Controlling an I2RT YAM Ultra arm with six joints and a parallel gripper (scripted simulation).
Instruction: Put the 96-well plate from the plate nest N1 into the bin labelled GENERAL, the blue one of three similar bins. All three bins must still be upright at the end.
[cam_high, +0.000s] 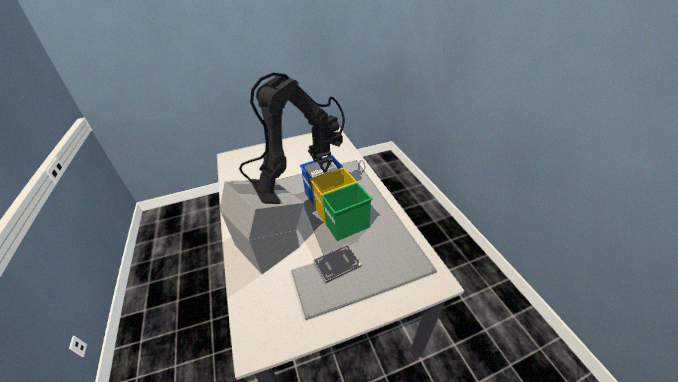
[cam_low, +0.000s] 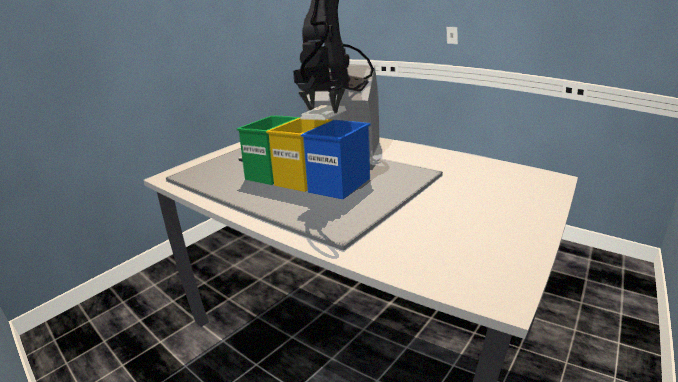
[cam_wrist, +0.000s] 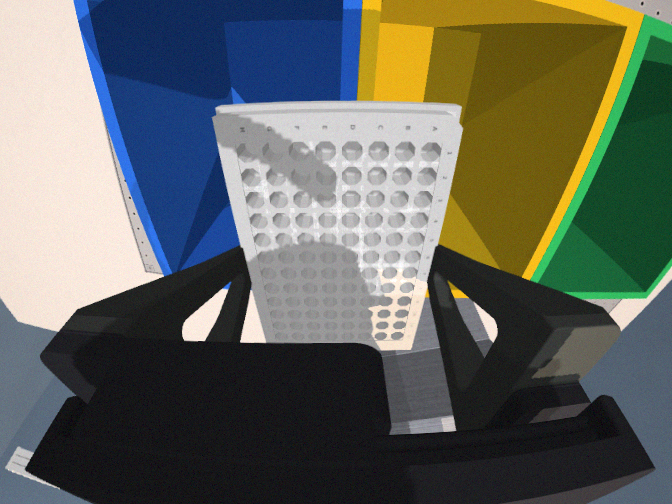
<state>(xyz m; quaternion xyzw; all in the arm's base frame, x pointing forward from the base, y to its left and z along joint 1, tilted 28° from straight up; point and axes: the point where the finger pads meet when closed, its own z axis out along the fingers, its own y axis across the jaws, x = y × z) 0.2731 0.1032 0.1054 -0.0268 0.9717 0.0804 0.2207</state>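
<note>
My gripper (cam_high: 320, 163) (cam_low: 322, 107) (cam_wrist: 339, 254) is shut on the white 96-well plate (cam_wrist: 339, 217) (cam_low: 316, 111) (cam_high: 316, 173), gripping its long sides. It holds the plate above the bins, over the rim between the blue GENERAL bin (cam_high: 306, 181) (cam_low: 336, 157) (cam_wrist: 173, 135) and the yellow RECYCLE bin (cam_high: 333, 180) (cam_low: 287, 160) (cam_wrist: 488, 135). The green bin (cam_high: 348, 210) (cam_low: 256, 155) (cam_wrist: 613, 217) stands beyond the yellow one. All three bins stand upright in a row on the grey mat (cam_high: 395, 255) (cam_low: 280, 210). The dark plate nest (cam_high: 337, 263) lies empty on the mat's near part in the top view.
The arm's grey base block (cam_high: 260, 225) (cam_low: 367, 110) stands on the table (cam_high: 260, 320) (cam_low: 475, 225) beside the bins. The shadow of the arm's cable lies on the mat behind the bins.
</note>
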